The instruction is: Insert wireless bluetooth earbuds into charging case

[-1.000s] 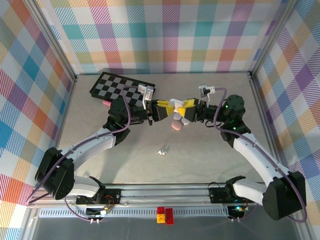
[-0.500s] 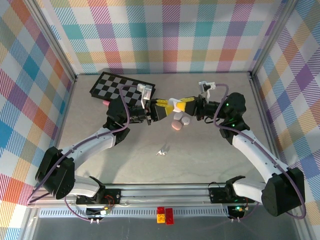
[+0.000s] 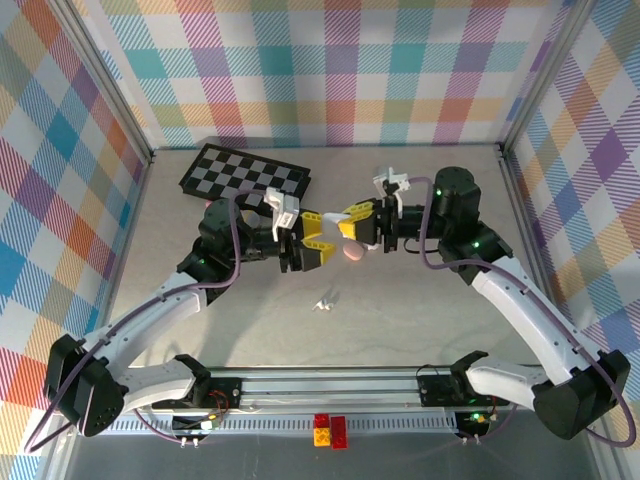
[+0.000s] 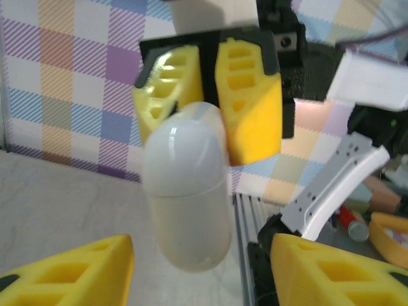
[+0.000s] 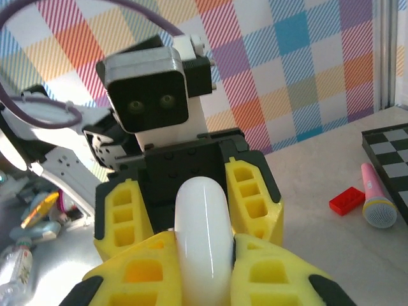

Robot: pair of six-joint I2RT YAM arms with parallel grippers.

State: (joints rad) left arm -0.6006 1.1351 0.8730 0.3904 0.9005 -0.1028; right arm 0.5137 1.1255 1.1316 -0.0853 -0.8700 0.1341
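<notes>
Twin arms on show: the left arm (image 3: 150, 312) and right arm (image 3: 530, 305) wear white shells over black joints, each trailing a looping purple cable (image 3: 237, 232). The left gripper (image 3: 318, 235) and right gripper (image 3: 352, 222) bear hollow-celled yellow fingers (image 5: 252, 194) on black mounts; a white, black-faced camera (image 5: 148, 95) tops one wrist.

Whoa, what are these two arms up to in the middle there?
They meet above the table around a white charging case. The right tool is clamped on the case, holding it in the air. The left tool has its fingers open on either side, not gripping. A pink case lies on the table beneath them, and tiny white earbuds lie nearer the arms' bases, not yet in a case.
</notes>
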